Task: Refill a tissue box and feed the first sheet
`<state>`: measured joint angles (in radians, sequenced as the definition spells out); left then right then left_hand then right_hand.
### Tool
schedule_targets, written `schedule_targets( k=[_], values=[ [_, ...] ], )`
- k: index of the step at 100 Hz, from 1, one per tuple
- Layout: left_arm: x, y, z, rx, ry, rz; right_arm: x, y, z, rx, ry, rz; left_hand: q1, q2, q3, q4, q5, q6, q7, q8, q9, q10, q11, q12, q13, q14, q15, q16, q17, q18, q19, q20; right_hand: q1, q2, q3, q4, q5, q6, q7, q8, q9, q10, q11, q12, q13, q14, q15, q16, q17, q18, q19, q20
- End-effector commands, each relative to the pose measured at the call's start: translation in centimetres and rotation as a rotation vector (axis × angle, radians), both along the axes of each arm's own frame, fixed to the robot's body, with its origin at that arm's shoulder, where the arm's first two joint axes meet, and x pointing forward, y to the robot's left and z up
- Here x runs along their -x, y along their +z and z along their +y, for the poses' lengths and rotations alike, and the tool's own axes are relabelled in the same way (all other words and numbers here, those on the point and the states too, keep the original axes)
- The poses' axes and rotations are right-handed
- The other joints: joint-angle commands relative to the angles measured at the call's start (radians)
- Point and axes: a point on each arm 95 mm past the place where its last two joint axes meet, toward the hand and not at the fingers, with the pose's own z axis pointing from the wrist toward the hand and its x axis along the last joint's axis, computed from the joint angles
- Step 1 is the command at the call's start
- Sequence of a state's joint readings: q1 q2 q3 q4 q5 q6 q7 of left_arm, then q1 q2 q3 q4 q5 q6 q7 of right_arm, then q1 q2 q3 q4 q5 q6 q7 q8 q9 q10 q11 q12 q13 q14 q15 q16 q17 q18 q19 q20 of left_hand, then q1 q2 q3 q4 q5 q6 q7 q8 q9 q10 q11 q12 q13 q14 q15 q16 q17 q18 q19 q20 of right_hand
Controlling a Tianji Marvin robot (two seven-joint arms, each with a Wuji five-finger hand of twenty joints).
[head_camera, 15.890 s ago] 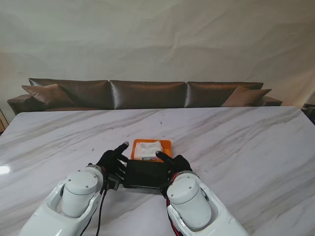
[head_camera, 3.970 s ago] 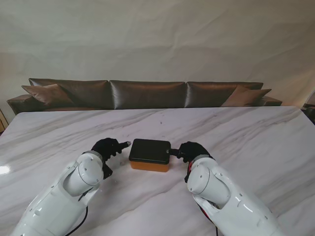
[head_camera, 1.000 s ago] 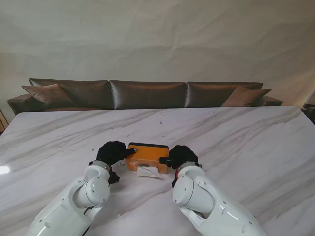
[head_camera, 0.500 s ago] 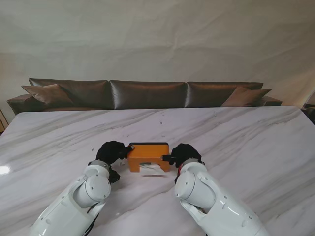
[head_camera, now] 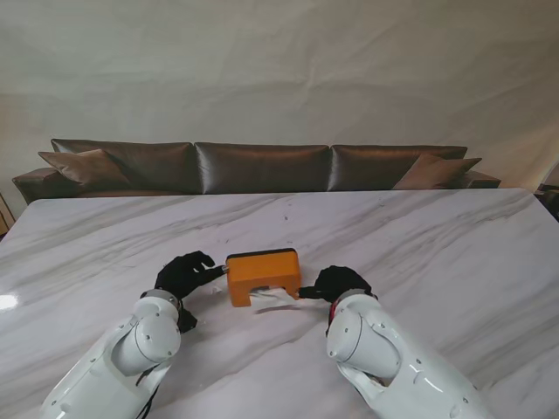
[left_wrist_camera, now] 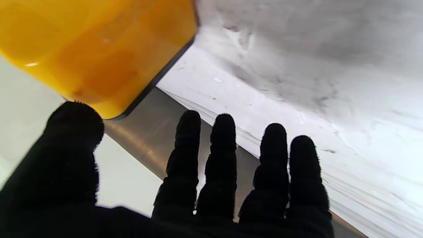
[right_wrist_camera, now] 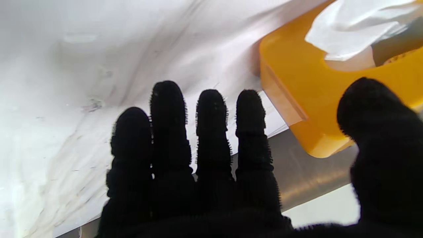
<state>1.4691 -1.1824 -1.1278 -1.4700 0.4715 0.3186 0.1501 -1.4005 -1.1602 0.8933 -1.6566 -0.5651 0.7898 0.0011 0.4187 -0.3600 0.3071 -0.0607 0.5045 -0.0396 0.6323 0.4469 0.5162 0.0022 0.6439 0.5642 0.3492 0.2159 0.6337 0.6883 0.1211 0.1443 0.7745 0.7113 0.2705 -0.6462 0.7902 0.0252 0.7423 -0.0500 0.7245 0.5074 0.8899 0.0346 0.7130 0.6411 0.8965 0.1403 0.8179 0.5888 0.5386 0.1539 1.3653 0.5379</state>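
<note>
The orange tissue box (head_camera: 263,274) stands on the marble table (head_camera: 419,253), slot side toward me, with a white tissue sheet (head_camera: 272,298) sticking out of its near part. My left hand (head_camera: 182,273) lies just left of the box, fingers spread, holding nothing. My right hand (head_camera: 336,282) lies just right of it, also spread and empty. The left wrist view shows the box's orange corner (left_wrist_camera: 96,49) beyond my fingers (left_wrist_camera: 224,165). In the right wrist view the box (right_wrist_camera: 297,89) and the tissue (right_wrist_camera: 350,26) sit past my thumb (right_wrist_camera: 380,132).
A dark brown sofa (head_camera: 262,166) runs along the table's far edge. A pale wall rises behind it.
The box was turned from lid-down to slot side toward me, with the tissue showing. Both hands have now let go and drawn apart from its ends, moving slightly nearer to me.
</note>
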Motion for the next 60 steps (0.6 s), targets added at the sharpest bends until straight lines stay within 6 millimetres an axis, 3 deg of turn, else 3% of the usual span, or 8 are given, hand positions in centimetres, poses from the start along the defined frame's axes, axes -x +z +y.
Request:
schedule_targets(
  k=[1, 10, 22, 23, 34, 60],
  values=[
    [0.7, -0.4, 0.6, -0.009, -0.003, 0.021, 0.2, -0.4, -0.3, 0.0, 0.005, 0.026, 0.015, 0.003, -0.024, 0.03, -0.062, 0.026, -0.03, -0.021, -0.069, -0.029, -0.022, -0.015, -0.066, -0.018, -0.021, -0.012, -0.035, -0.035, 0.48, -0.006, -0.013, -0.05, 0.017, 0.032, -0.082, 0.017, -0.022, -0.001, -0.088, -0.004, -0.016, -0.021, -0.054, -0.002, -0.042, -0.011, -0.036, -0.048, -0.03, -0.008],
    [1.3, -0.4, 0.9, -0.044, -0.012, 0.02, 0.1, -0.7, -0.4, 0.009, 0.012, 0.033, 0.039, -0.031, -0.007, 0.034, -0.11, 0.041, -0.048, -0.034, -0.122, -0.036, -0.034, -0.023, -0.095, -0.025, -0.04, -0.019, -0.064, -0.038, 0.47, -0.004, 0.01, -0.057, 0.014, 0.032, -0.166, 0.036, -0.042, -0.02, -0.183, 0.001, -0.019, -0.048, -0.12, -0.005, -0.072, -0.02, -0.075, -0.055, -0.063, 0.003],
    [1.8, -0.5, 0.8, -0.129, -0.052, 0.011, -0.4, -1.0, -0.4, 0.007, 0.021, 0.033, -0.006, -0.184, 0.275, 0.0, -0.175, 0.041, -0.036, -0.07, -0.174, -0.071, -0.045, -0.062, -0.13, -0.044, -0.074, -0.033, -0.111, -0.047, 0.429, 0.011, 0.053, -0.058, -0.015, 0.028, -0.252, 0.059, -0.056, -0.038, -0.286, 0.009, -0.017, -0.068, -0.192, -0.005, -0.103, -0.032, -0.118, -0.059, -0.104, 0.007],
    [1.9, -0.5, 0.8, -0.138, -0.056, 0.009, -0.5, -1.1, -0.4, 0.007, 0.022, 0.033, -0.01, -0.197, 0.302, -0.006, -0.181, 0.041, -0.036, -0.071, -0.179, -0.06, -0.044, -0.063, -0.133, -0.047, -0.077, -0.033, -0.115, -0.049, 0.425, 0.012, 0.055, -0.058, -0.016, 0.028, -0.257, 0.062, -0.057, -0.039, -0.291, 0.01, -0.017, -0.068, -0.195, -0.005, -0.105, -0.032, -0.12, -0.06, -0.106, 0.006],
    [2.1, -0.7, 0.1, -0.204, -0.079, -0.012, -1.0, -1.3, -0.2, 0.006, 0.033, 0.023, -0.016, -0.29, 0.445, -0.04, -0.207, 0.042, -0.024, -0.069, -0.199, -0.068, -0.042, -0.075, -0.143, -0.059, -0.084, -0.034, -0.137, -0.053, 0.404, 0.016, 0.081, -0.058, -0.033, 0.024, -0.293, 0.074, -0.06, -0.05, -0.334, 0.012, -0.008, -0.078, -0.22, -0.007, -0.113, -0.037, -0.134, -0.06, -0.124, 0.009],
    [2.1, -0.8, -2.1, -0.235, -0.14, -0.01, -2.0, -2.1, 0.4, -0.008, 0.044, 0.016, -0.004, -0.341, 0.525, -0.063, -0.213, 0.05, -0.016, -0.067, -0.2, -0.067, -0.037, -0.083, -0.142, -0.068, -0.082, -0.031, -0.151, -0.051, 0.393, 0.019, 0.124, -0.063, -0.056, 0.011, -0.3, 0.079, -0.048, -0.061, -0.354, 0.02, 0.012, -0.087, -0.227, -0.007, -0.111, -0.038, -0.14, -0.058, -0.139, 0.013]
  ],
)
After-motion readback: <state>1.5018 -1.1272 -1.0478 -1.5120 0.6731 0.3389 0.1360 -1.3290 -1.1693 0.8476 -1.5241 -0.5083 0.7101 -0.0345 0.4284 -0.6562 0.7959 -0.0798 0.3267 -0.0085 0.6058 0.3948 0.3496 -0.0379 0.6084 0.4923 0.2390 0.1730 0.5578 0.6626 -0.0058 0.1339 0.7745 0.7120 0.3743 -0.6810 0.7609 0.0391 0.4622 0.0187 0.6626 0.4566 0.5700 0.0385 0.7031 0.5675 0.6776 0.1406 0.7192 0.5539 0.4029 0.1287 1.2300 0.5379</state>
